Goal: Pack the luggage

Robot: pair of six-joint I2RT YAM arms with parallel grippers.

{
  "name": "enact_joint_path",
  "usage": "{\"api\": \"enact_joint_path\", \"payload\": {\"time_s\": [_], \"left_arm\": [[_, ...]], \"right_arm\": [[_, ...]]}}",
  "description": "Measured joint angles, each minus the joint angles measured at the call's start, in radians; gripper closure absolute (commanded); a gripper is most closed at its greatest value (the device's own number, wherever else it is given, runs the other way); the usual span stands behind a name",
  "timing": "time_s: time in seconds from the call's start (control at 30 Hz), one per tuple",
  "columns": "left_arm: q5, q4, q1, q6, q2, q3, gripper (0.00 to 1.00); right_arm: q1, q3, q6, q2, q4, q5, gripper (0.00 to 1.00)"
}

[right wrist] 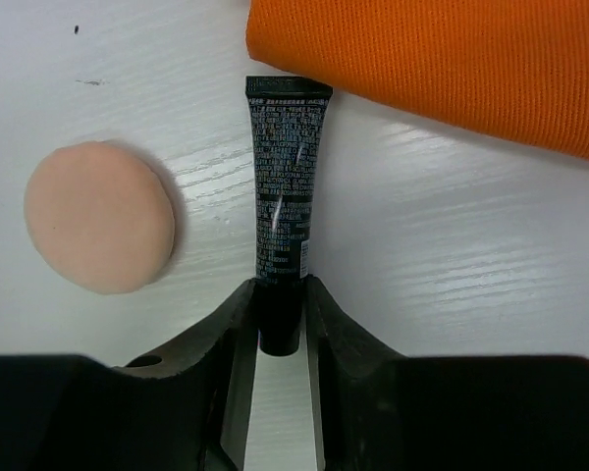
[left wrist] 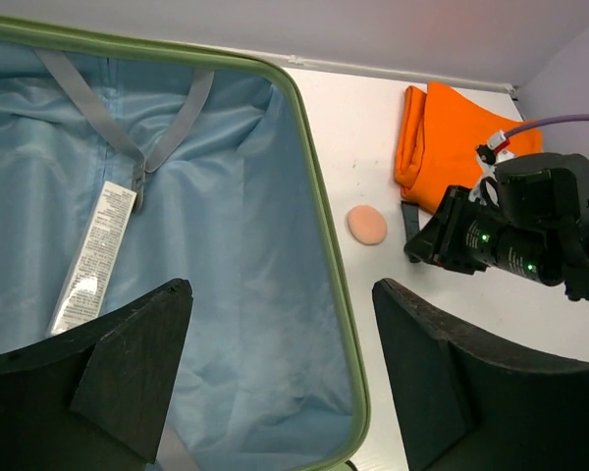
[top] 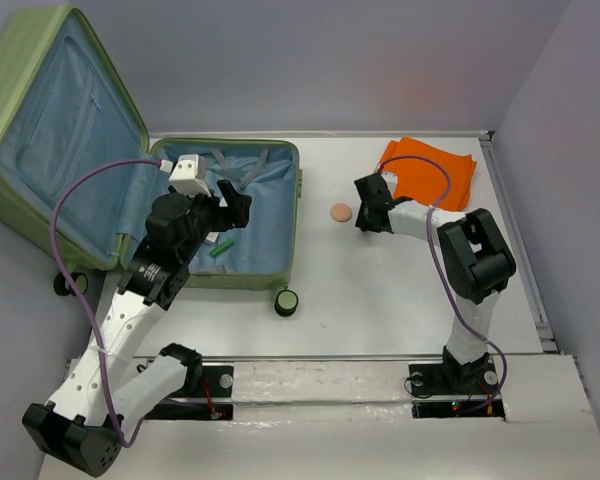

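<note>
The luggage [top: 270,275] lies open on the left, its lid [top: 60,130] propped up and its pale blue lining [left wrist: 196,245] showing. A small green item [top: 220,247] lies inside it. My left gripper [top: 232,208] hovers open over the inside of the case and holds nothing [left wrist: 280,329]. A black printed tube [right wrist: 285,186] lies on the table, its far end against a folded orange cloth [right wrist: 442,69]. My right gripper [right wrist: 281,294] has both fingers pressed against the tube's cap end. A round peach puff [right wrist: 98,216] sits just left of the tube.
A white printed box lies by the grey straps [left wrist: 167,128] inside the case. A wheel of the luggage [top: 286,301] sticks out at its near right corner. The orange cloth [top: 430,170] lies at the back right, near the table's raised edge [top: 510,220].
</note>
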Motion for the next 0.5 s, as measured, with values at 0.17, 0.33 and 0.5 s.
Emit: {"api": "enact_joint_path", "payload": {"time_s": [0.17,0.33,0.5], "left_arm": [[0.005,0.002,0.000,0.018,-0.010,-0.010,0.14],[0.013,0.001,0.000,0.026,-0.030,-0.017,0.14],[0.027,0.002,0.000,0.026,-0.033,-0.017,0.14]], "right_arm": [[0.000,-0.005,0.002,-0.011,-0.021,0.020,0.84],[0.009,-0.043,-0.021,-0.124,-0.098,0.044,0.84],[0.116,0.055,-0.060,-0.270,-0.125,0.015,0.82]]}}
